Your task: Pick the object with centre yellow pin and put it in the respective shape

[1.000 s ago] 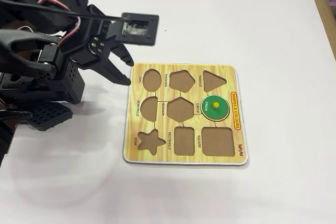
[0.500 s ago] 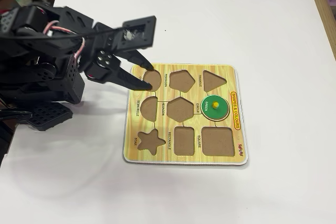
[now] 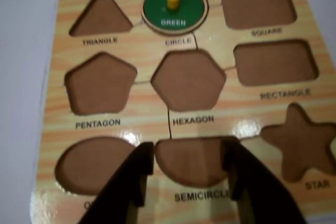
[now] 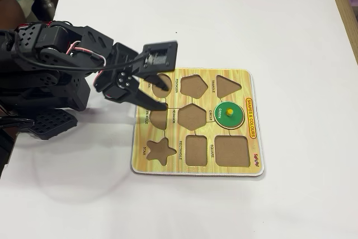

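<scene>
in the wrist view, nearest us, we see the tool (image 3: 186, 169) spread apart and empty, its two dark fingers (image 3: 128, 182) straddling the semicircle cutout (image 3: 191, 161) of the puzzle board (image 3: 52, 114). beyond it lie the hexagon cutout (image 3: 188, 80) and, at the far edge, the green disc (image 3: 174, 9) with its yellow pin, seated in the circle cutout (image 3: 201, 18). in the fixed view we find the tool (image 4: 161, 97) over the board's left side, well apart from the disc (image 4: 229, 113), on the white table (image 4: 279, 26).
</scene>
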Available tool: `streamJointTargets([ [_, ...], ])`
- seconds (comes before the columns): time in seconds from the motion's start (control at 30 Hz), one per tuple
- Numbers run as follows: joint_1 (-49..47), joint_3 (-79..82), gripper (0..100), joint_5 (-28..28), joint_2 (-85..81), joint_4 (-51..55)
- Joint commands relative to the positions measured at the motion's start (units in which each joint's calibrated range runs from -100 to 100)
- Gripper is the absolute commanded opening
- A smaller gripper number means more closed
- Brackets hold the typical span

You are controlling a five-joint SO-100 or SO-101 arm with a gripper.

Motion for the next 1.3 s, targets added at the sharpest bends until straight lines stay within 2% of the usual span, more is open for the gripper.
streamJointTargets([
  [0.0,0.7,0.3,15,-0.1,-0.1,9.3],
  [0.27,0.7,0.3,15,0.0,-0.1,22.2],
  [1.27,0.5,0.3,15,0.6,-0.1,22.3],
])
